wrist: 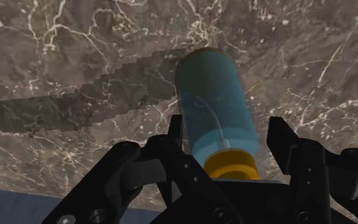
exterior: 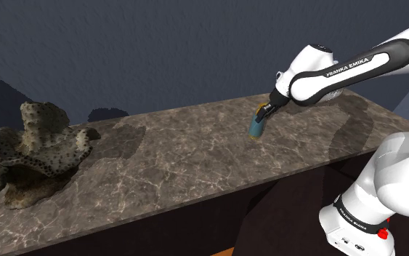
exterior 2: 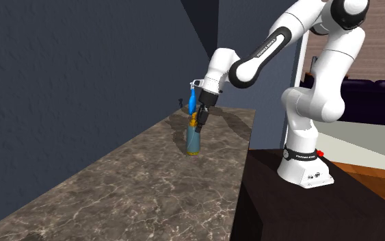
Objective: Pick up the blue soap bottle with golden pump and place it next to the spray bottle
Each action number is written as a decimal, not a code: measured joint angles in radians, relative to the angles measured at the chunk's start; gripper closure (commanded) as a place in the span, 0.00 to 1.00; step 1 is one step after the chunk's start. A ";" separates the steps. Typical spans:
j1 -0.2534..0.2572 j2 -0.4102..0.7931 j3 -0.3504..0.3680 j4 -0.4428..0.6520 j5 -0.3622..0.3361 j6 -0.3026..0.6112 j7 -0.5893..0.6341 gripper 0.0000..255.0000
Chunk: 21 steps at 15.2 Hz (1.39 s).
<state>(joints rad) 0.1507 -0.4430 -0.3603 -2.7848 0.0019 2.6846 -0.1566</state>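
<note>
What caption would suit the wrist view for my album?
Open black pincer straddling a blue soap bottle on the veined counter.

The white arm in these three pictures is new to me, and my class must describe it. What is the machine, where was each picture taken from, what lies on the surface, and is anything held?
It is a robot arm on a dark box, ending in two black jaws. The shoulder view looks down from beside its base; the second exterior view looks along the marbled counter; the wrist view looks from the hand itself. On the counter stand a blue soap bottle with a golden collar and, far off, a spotted coral-like piece. The jaws stand open on either side of the bottle's top; nothing is held.
</note>
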 measured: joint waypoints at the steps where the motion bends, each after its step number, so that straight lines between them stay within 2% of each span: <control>1: -0.006 -0.014 0.007 0.004 -0.006 -0.018 0.007 1.00; 21: -0.042 -0.169 0.074 0.176 -0.037 -0.344 0.069 1.00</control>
<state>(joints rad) 0.1085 -0.6120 -0.2867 -2.6089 -0.0355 2.3409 -0.0878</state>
